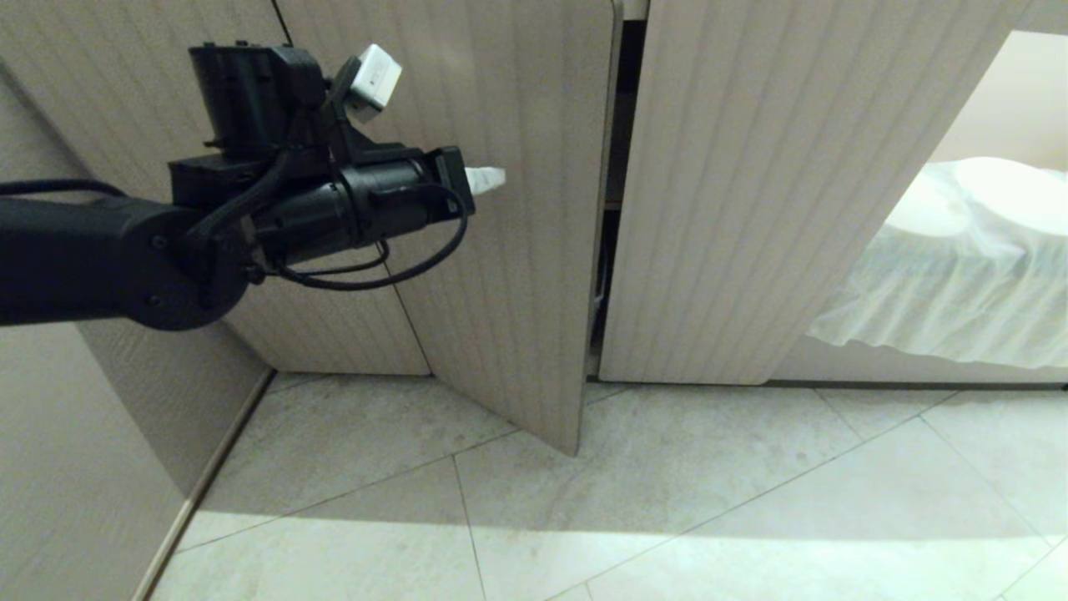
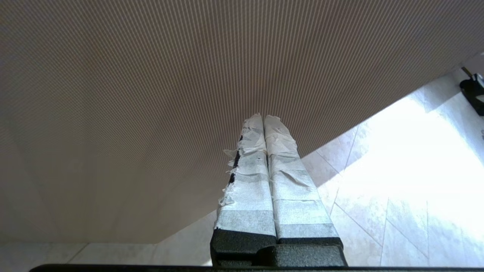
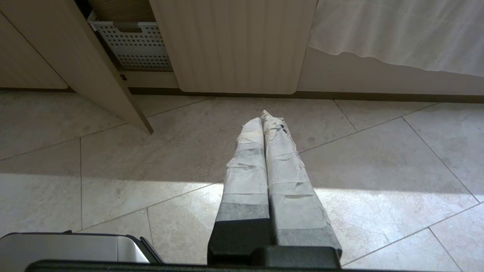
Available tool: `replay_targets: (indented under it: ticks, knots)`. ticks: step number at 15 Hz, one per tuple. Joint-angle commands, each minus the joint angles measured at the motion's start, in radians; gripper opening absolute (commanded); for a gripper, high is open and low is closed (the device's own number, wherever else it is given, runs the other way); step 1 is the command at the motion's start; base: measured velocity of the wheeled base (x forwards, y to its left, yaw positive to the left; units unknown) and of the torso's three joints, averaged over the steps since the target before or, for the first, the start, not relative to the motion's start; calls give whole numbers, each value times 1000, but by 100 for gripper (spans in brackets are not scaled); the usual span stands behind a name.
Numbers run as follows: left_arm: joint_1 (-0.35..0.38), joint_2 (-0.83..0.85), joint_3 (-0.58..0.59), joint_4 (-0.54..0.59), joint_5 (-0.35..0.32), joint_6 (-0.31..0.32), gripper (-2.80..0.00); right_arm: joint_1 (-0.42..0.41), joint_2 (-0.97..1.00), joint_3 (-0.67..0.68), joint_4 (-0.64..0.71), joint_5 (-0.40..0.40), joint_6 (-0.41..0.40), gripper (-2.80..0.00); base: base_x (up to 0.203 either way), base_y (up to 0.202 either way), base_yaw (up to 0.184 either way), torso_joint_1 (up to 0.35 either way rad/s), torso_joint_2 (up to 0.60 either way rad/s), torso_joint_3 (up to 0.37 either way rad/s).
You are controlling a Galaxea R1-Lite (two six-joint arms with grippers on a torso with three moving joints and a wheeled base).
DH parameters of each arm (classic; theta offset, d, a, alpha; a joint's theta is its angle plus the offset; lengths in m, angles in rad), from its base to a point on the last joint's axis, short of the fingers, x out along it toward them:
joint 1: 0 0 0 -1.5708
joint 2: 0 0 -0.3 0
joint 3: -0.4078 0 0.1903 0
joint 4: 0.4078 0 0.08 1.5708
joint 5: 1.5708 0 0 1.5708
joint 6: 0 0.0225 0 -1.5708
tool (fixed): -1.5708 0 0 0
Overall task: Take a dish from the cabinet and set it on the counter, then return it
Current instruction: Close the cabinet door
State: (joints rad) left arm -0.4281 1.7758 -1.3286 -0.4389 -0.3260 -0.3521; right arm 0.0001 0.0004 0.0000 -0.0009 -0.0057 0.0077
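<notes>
my left gripper pressed together and empty, tips seemingly touching the cabinet's half-open fluted door, my right gripper closed, low over floor tiles, dish out of sight

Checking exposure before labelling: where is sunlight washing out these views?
Head view: sunlit floor strip along the bottom, cabinet door shaded. Left wrist view: tiles beside the left hand blown out white. Right wrist view: a bright band crosses the floor behind the right hand.

Left end effector, fingers together, tips against fluted cabinet door.
</notes>
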Motion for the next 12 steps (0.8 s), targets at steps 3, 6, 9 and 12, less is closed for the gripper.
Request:
replay_targets:
  ticks: [3,6,9,12]
  knots:
    - [-10,108,-105,-1,1,-2,-280,1,0,0,1,0,0,-280,0,0,0,0,0,0]
    - [-28,193,-229,8,8,-3,-280,0,0,0,0,0,0,-280,0,0,0,0,0,0]
    - [-42,271,-340,12,17,-4,-280,1,0,0,0,0,0,-280,0,0,0,0,0,0]
    - [-46,334,-437,24,33,-4,-280,1,0,0,0,0,0,-280,0,0,0,0,0,0]
